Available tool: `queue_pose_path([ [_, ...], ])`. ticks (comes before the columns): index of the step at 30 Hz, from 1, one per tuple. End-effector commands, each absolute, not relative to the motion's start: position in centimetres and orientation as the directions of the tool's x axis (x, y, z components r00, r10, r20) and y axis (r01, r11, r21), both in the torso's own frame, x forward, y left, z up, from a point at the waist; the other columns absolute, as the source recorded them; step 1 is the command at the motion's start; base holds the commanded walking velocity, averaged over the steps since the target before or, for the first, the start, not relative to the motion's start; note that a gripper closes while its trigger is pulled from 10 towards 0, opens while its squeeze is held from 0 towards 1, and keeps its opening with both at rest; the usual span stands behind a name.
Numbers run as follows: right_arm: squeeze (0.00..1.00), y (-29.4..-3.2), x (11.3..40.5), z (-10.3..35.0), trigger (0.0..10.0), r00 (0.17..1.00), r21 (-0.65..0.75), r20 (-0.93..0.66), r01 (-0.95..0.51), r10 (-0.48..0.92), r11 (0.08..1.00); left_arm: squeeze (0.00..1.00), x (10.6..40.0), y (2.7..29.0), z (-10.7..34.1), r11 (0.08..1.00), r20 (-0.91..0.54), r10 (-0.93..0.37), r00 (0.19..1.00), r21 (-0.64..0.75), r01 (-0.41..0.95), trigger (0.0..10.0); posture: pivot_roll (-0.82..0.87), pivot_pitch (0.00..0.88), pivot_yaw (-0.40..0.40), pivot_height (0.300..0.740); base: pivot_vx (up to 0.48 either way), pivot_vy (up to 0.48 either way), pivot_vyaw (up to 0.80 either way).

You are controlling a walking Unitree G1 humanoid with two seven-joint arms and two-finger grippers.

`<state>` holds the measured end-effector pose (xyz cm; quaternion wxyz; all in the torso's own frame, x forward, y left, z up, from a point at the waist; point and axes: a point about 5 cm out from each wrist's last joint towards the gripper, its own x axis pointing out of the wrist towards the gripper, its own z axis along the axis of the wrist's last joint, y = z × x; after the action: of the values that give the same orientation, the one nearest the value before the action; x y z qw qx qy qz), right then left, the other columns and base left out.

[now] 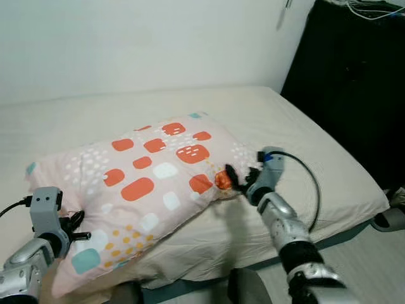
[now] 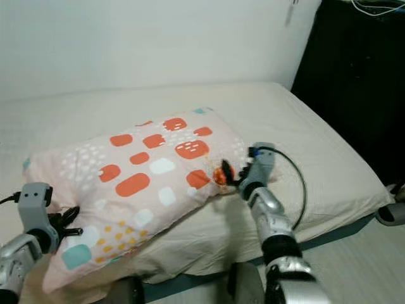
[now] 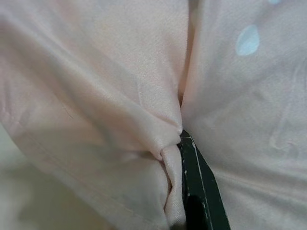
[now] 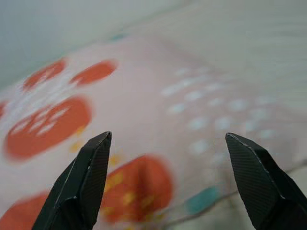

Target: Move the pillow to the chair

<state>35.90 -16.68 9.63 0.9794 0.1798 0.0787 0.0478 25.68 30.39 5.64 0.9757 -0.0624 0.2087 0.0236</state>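
Gripping pillow [image 1: 152, 183] fabric: left claw [image 1: 74, 228] | right claw [image 4: 168, 182] apart at pillow edge | bed [image 1: 316, 145]

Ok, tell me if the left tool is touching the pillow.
Touching. Left wrist view shows the left tool pinching a fold of pillow fabric.

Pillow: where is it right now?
The pillow lies on the bed, across its near edge. The left gripper pinches its left end; the open right gripper is at its right end.

Silver jointed arms w/ grey wrist boxes, black cables, black-fingered right hand [image 1: 235, 178].
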Motion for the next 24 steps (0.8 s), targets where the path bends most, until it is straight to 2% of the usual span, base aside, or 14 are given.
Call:
queue_pose_path([
  [1, 1.0, -17.2, 35.8, 9.3, 10.0, 0.986, 0.392, -0.144, -0.022, 0.085, 0.92, 0.0, 25.3, 30.3, 5.0, 0.99, -0.444, 0.024, 0.896, -0.113, -0.083, 0.0, 0.02, 0.059, -0.093, 0.578, 0.0, 0.0, 0.0],
  [4, 1.0, -17.5, 35.9, 9.0, 10.0, 0.982, 0.386, -0.173, 0.001, 0.072, 0.922, 0.0, 25.1, 30.6, 5.2, 0.992, -0.45, 0.032, 0.893, -0.094, -0.083, 0.0, 0.03, 0.078, -0.091, 0.578, 0.0, 0.0, 0.0],
  [6, 1.0, -17.6, 35.9, 8.3, 10.0, 0.972, 0.478, -0.224, 0.051, 0.066, 0.877, 0.0, 24.9, 31.2, 5.6, 0.995, -0.458, 0.041, 0.888, -0.059, -0.077, 0.0, 0.04, 0.102, -0.085, 0.578, 0.0, 0.0, 0.0],
  [8, 1.0, -17.6, 35.9, 8.3, 10.0, 0.972, 0.478, -0.224, 0.051, 0.066, 0.877, 0.0, 24.9, 31.2, 5.6, 0.995, -0.458, 0.041, 0.888, -0.059, -0.077, 0.0, 0.04, 0.102, -0.085, 0.578, 0.0, 0.0, 0.0],
  [9, 0.0, -17.6, 36.0, 8.1, 10.0, 0.97, 0.546, -0.236, 0.079, 0.063, 0.834, 0.0, 24.7, 31.5, 6.0, 0.997, -0.459, 0.043, 0.887, -0.043, -0.071, 0.0, 0.06, 0.131, -0.079, 0.578, 0.0, 0.0, 0.0],
  [11, 0.0, -17.3, 36.2, 8.0, 10.0, 0.969, 0.622, -0.241, 0.11, 0.055, 0.775, 0.0, 24.6, 31.9, 6.7, 0.998, -0.457, 0.04, 0.889, -0.019, -0.055, 0.0, 0.09, 0.164, -0.078, 0.578, 0.0, 0.0, 0.0],
  [13, 0.0, -17.3, 36.2, 7.9, 10.0, 0.967, 0.63, -0.251, 0.128, 0.044, 0.766, 0.0, 24.6, 32.0, 7.2, 0.999, -0.453, 0.029, 0.891, 0.0, -0.032, 0.0, 0.1, 0.179, -0.079, 0.578, 0.0, 0.0, 0.0],
  [24, 0.0, -17.8, 36.2, 7.6, 10.0, 0.96, 0.572, -0.277, 0.199, -0.041, 0.796, 0.0, 24.5, 31.7, 9.2, 1.0, -0.392, -0.005, 0.92, -0.013, 0.0, 0.0, 0.14, 0.218, -0.085, 0.578, 0.0, 0.0, 0.0],
])
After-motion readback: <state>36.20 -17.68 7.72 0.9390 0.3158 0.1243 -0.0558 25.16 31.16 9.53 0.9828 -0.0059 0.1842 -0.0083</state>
